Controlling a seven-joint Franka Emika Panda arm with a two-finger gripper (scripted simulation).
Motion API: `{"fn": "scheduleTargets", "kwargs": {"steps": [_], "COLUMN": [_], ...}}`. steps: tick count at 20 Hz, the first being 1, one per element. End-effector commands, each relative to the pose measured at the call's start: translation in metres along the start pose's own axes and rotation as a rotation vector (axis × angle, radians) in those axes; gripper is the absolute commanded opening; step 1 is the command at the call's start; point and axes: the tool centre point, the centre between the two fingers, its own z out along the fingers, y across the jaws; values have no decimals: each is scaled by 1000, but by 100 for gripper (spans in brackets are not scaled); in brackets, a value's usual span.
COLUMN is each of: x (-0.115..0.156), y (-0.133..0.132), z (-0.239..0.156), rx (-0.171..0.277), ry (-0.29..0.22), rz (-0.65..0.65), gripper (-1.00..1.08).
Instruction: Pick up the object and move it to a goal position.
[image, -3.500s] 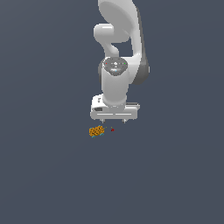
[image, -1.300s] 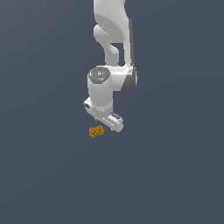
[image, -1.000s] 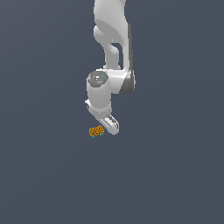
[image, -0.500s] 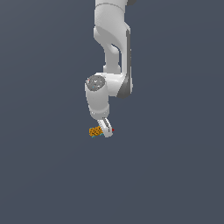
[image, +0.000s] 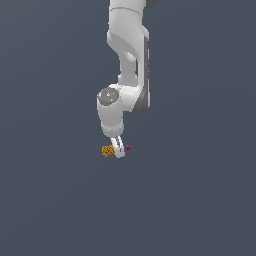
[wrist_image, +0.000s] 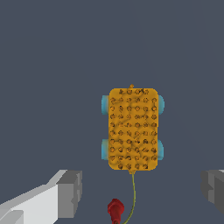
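Observation:
The object (image: 106, 150) is a tiny orange-yellow speckled block with teal bits at its edge, lying on the dark grey floor. In the wrist view it (wrist_image: 133, 129) is a studded oblong with teal wheels at its sides and a thin cord trailing from it. My gripper (image: 118, 151) hangs low, just beside the object on the exterior view's right. In the wrist view the gripper (wrist_image: 142, 192) is open: its two fingers (wrist_image: 70, 194) stand wide apart and the object lies outside the gap, not between them. I hold nothing.
A tiny dark red speck (image: 128, 148) lies just past the gripper on the exterior view's right. In the wrist view it is a red knob (wrist_image: 115, 210) at the end of the object's cord. Only the plain dark grey floor (image: 200, 200) surrounds them.
The arm has come down and the wrist has turned. The gripper has moved from above the floor to lower down, still above it, near the object. The object has not moved.

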Motion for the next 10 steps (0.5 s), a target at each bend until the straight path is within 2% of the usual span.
{"fn": "scheduleTargets", "kwargs": {"steps": [1,10], "x": [0,0], "y": [0,1], "z": [1,21], "rx": [0,0], "ry": [0,0], "rz": [9,6], "gripper": [100,100]}}
